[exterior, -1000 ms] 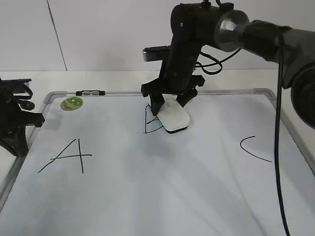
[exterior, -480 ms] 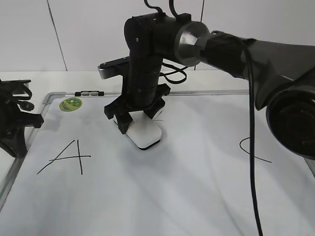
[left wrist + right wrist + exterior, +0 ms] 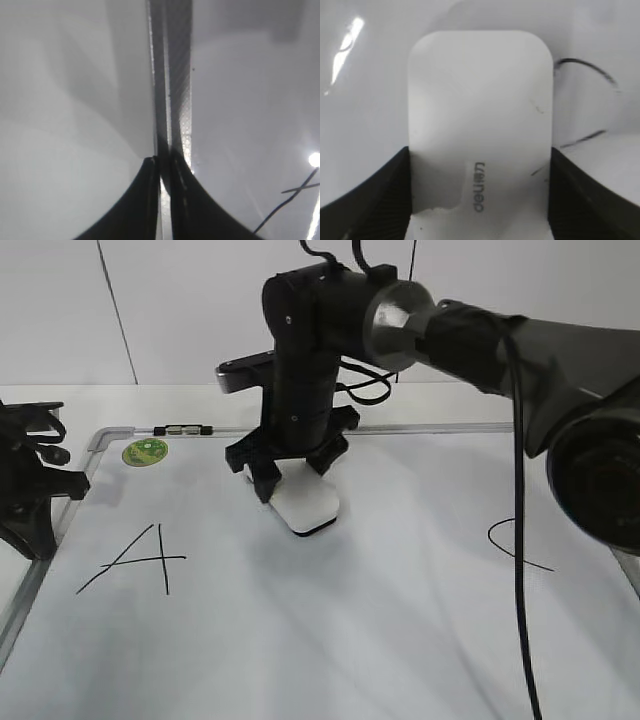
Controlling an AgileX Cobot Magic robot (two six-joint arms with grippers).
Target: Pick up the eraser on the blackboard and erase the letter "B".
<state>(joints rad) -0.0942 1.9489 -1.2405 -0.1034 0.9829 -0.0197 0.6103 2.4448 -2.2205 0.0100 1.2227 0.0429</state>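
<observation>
The blackboard is a white dry-erase board lying flat. My right gripper reaches across its middle and is shut on the eraser, a white block pressed flat on the board. In the right wrist view the eraser fills the space between the jaws. Thin black remains of the letter "B" show just right of the eraser there; in the exterior view the letter is hidden. My left gripper sits at the board's left edge, jaws shut over the grey frame.
A black "A" is on the board's left part and a black "C" on its right. A green round sticker sits near the top left corner. A small clip lies on the top frame. A white wall stands behind.
My right gripper swept the eraser left across the "B", then shifted slightly back right. The strokes seen beside the eraser a second ago no longer show in the exterior view. The left arm stayed still.
</observation>
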